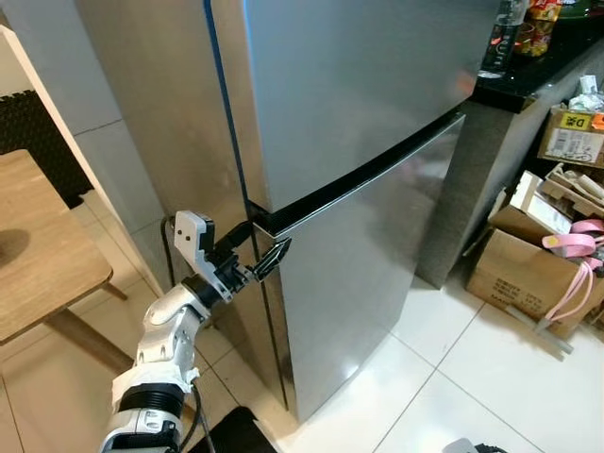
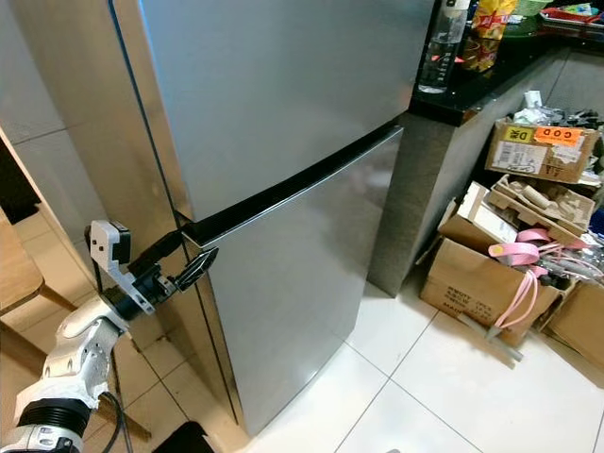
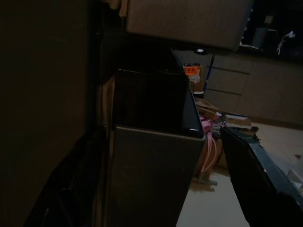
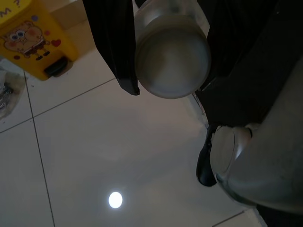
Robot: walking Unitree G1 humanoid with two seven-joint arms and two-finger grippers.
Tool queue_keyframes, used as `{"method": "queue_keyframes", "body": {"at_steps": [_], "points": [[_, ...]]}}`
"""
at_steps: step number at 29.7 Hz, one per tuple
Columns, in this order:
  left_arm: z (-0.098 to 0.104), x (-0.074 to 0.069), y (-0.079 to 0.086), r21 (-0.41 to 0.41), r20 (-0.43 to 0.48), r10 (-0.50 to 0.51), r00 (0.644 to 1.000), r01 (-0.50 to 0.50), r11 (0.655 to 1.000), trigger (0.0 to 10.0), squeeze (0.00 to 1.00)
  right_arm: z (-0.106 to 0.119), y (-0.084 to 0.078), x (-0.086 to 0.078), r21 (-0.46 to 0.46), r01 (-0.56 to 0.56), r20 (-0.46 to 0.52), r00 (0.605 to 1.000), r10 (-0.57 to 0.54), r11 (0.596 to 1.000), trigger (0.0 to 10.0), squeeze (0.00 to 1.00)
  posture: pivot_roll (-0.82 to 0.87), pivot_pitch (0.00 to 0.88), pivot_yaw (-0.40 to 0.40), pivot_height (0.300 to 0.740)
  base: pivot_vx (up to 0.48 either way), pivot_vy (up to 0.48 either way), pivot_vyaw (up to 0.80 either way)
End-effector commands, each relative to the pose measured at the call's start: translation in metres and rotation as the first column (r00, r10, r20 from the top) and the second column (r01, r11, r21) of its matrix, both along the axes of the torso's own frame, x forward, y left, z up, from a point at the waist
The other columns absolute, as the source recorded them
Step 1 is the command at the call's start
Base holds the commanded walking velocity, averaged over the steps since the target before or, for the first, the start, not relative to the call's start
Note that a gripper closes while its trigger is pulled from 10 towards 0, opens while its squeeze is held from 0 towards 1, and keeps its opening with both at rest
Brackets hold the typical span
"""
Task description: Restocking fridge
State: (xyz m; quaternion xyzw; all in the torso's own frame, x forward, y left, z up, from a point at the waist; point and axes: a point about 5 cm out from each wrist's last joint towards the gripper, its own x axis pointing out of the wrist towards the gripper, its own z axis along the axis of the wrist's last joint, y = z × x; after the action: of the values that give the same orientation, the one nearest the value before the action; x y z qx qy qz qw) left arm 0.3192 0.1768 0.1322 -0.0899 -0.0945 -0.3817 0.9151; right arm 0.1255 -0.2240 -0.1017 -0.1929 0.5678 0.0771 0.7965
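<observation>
Little can be read. On the far right, a cardboard box (image 2: 538, 151) under the black counter carries an orange sticker (image 2: 558, 136) with dark characters that look like "COO", and beside it a yellow label (image 2: 517, 134) with what may be "DR"; neither is sharp enough to be sure. A larger carton (image 1: 525, 279) on the floor at the right has lines of dark print on its near face, too small to make out. A yellow bin (image 4: 34, 39) on the tiled floor shows a cartoon sponge face with red hearts, and a fragment of lettering ending in "?" at its top edge.
</observation>
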Motion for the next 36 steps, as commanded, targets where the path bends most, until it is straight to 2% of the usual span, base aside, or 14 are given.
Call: {"method": "queue_keyframes", "body": {"at_steps": [1, 8, 14, 15, 18, 24, 26, 27, 28, 30, 31, 33, 35, 36], "points": [[-0.006, -0.005, -0.015, 0.014, -0.021, -0.1, 0.995, 0.1, 0.995, 10.0, 0.0, 0.001, -0.003, 0.002, -0.009, -0.003, 0.007, 1.0, 0.003, 1.0, 10.0, 0.0, -0.13, 0.0, 0.005, 0.74, 0.0, 0.0, 0.0], [-0.013, -0.014, -0.03, 0.006, -0.053, -0.231, 0.972, 0.231, 0.973, 10.0, 0.0, 0.002, -0.003, 0.005, -0.01, -0.004, 0.015, 1.0, 0.004, 1.0, 10.0, 0.0, -0.12, 0.0, 0.005, 0.74, 0.0, 0.0, 0.0], [-0.017, -0.03, -0.043, -0.019, -0.086, -0.394, 0.915, 0.393, 0.919, 10.0, 0.0, 0.003, -0.002, 0.008, -0.008, -0.003, 0.02, 1.0, 0.004, 1.0, 10.0, 0.0, -0.12, 0.0, 0.009, 0.74, 0.0, 0.0, 0.0], [-0.017, -0.03, -0.043, -0.019, -0.086, -0.394, 0.915, 0.393, 0.919, 10.0, 0.0, 0.003, -0.002, 0.008, -0.008, -0.003, 0.02, 1.0, 0.004, 1.0, 10.0, 0.0, -0.12, 0.0, 0.009, 0.74, 0.0, 0.0, 0.0], [-0.02, -0.038, -0.048, -0.038, -0.108, -0.462, 0.88, 0.461, 0.887, 10.0, 0.0, 0.003, 0.0, 0.009, 0.0, 0.001, 0.023, 1.0, -0.001, 1.0, 10.0, 0.0, -0.12, 0.0, 0.012, 0.74, 0.0, 0.0, 0.0], [-0.018, -0.041, -0.052, -0.052, -0.105, -0.494, 0.863, 0.491, 0.87, 10.0, 0.0, 0.003, 0.002, 0.009, 0.003, 0.004, 0.023, 1.0, -0.004, 1.0, 10.0, 0.0, -0.12, 0.0, 0.016, 0.74, 0.0, 0.0, 0.0], [-0.014, -0.05, -0.068, -0.088, -0.092, -0.567, 0.818, 0.561, 0.823, 10.0, 0.0, 0.003, 0.002, 0.009, 0.005, 0.006, 0.022, 1.0, -0.006, 1.0, 10.0, 0.0, -0.12, 0.0, 0.019, 0.74, 0.0, 0.0, 0.0], [-0.012, -0.058, -0.082, -0.117, -0.079, -0.628, 0.774, 0.618, 0.777, 10.0, 0.0, 0.002, 0.003, 0.009, 0.007, 0.007, 0.022, 1.0, -0.007, 1.0, 10.0, 0.0, -0.12, 0.0, 0.021, 0.74, 0.0, 0.0, 0.0], [-0.012, -0.058, -0.082, -0.117, -0.079, -0.628, 0.774, 0.618, 0.777, 10.0, 0.0, 0.002, 0.003, 0.009, 0.007, 0.007, 0.022, 1.0, -0.007, 1.0, 10.0, 0.0, -0.12, 0.0, 0.021, 0.74, 0.0, 0.0, 0.0], [-0.007, -0.07, -0.099, -0.151, -0.053, -0.701, 0.711, 0.689, 0.709, 10.0, 0.0, 0.002, 0.003, 0.009, 0.009, 0.01, 0.022, 1.0, -0.01, 1.0, 10.0, 0.0, -0.12, 0.0, 0.025, 0.74, 0.0, 0.0, 0.0], [-0.007, -0.07, -0.099, -0.151, -0.053, -0.701, 0.711, 0.689, 0.709, 10.0, 0.0, 0.002, 0.003, 0.009, 0.009, 0.01, 0.022, 1.0, -0.01, 1.0, 10.0, 0.0, -0.12, 0.0, 0.025, 0.74, 0.0, 0.0, 0.0], [-0.002, -0.074, -0.107, -0.167, -0.03, -0.726, 0.687, 0.713, 0.681, 10.0, 0.0, 0.002, 0.004, 0.009, 0.011, 0.013, 0.023, 1.0, -0.013, 1.0, 10.0, 0.0, -0.13, 0.0, 0.026, 0.74, 0.0, 0.0, 0.0], [0.0, -0.073, -0.108, -0.173, -0.02, -0.724, 0.689, 0.711, 0.682, 10.0, 0.0, 0.002, 0.004, 0.009, 0.012, 0.014, 0.023, 1.0, -0.015, 1.0, 10.0, 0.0, -0.13, 0.0, 0.024, 0.74, 0.0, 0.0, 0.0], [0.002, -0.067, -0.104, -0.179, -0.016, -0.704, 0.71, 0.691, 0.701, 10.0, 0.0, 0.002, 0.004, 0.008, 0.012, 0.015, 0.022, 1.0, -0.015, 1.0, 10.0, 0.0, -0.13, 0.0, 0.025, 0.74, 0.0, 0.0, 0.0]]}}
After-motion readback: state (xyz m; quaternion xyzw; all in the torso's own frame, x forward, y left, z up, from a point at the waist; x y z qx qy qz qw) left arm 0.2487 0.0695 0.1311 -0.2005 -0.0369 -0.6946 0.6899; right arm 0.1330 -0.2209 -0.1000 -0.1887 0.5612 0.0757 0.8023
